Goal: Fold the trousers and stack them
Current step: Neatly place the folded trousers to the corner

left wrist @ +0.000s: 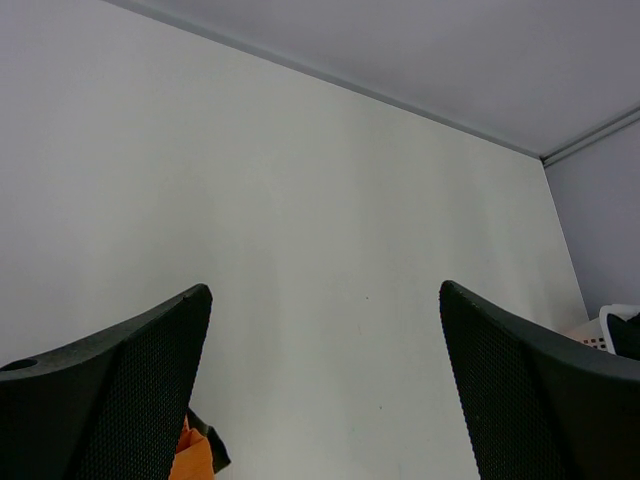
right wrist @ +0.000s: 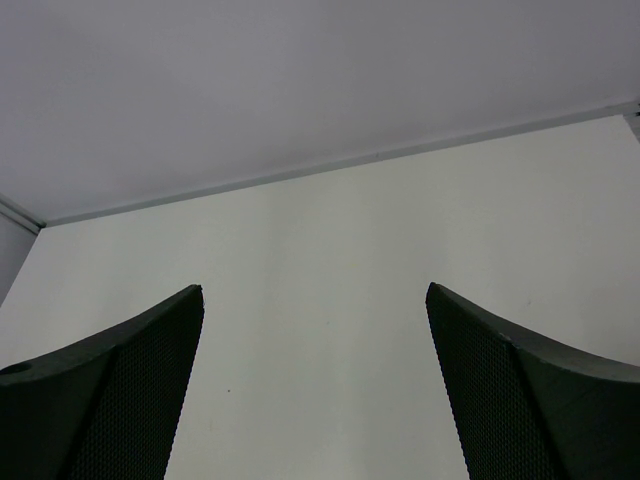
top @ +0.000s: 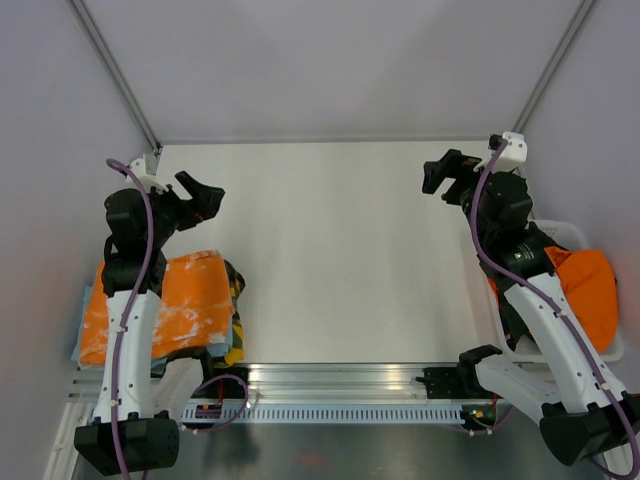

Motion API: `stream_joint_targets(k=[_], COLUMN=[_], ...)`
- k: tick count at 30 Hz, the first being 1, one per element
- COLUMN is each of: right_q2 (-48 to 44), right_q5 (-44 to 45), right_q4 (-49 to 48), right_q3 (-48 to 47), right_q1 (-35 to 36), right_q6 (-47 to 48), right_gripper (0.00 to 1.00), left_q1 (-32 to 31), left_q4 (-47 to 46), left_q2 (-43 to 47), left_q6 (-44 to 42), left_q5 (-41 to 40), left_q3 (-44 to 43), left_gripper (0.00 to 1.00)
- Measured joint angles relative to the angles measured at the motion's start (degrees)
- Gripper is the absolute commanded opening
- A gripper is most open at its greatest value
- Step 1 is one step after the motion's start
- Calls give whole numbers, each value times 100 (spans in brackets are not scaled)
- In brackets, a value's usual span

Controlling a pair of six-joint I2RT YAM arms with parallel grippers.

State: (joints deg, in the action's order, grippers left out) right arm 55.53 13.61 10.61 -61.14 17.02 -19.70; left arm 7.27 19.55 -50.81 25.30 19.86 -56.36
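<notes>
- Two grippers, left gripper (top: pixel 204 193) and right gripper (top: pixel 441 173), both spread wide with nothing in them, up over the table (top: pixel 340 250).
- One pair of trousers (top: pixel 195 305): orange with white blotches, folded, on top of a pile of clothes (top: pixel 236 318) at the table's left edge by the left arm.
- Top cam shows them partly hidden by the left arm. Left wrist cam gets just an orange sliver, right wrist cam only table and wall.
- One basket (top: pixel 566 231) on the right, with one plain orange garment (top: pixel 590 290) in it.

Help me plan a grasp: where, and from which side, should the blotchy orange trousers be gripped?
Probably the trousers' free right edge, jaws coming in low from the table's middle: they lie folded flat atop a stack, and the left arm hangs over their left part.
</notes>
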Motion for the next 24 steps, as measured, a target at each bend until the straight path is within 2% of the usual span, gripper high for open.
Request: stream_joint_targets(k=[11,18,24], right_q2=[332,1161,1932], right_q5=[-17,201,179], right_q4=[-203,-313,146], right_q3=[0,-13,-437], right_q1=[0,2,0], right_q6=[0,-4,-162], right_gripper=[98,98,98], left_q1=[0,0,0], left_q4=[50,254,260], left_q2=[118,-153,-330], left_q6=[68,61,31], left_q5=[-33,-343,-542], left_q3=[136,-7,-94], left_gripper=[100,100,100])
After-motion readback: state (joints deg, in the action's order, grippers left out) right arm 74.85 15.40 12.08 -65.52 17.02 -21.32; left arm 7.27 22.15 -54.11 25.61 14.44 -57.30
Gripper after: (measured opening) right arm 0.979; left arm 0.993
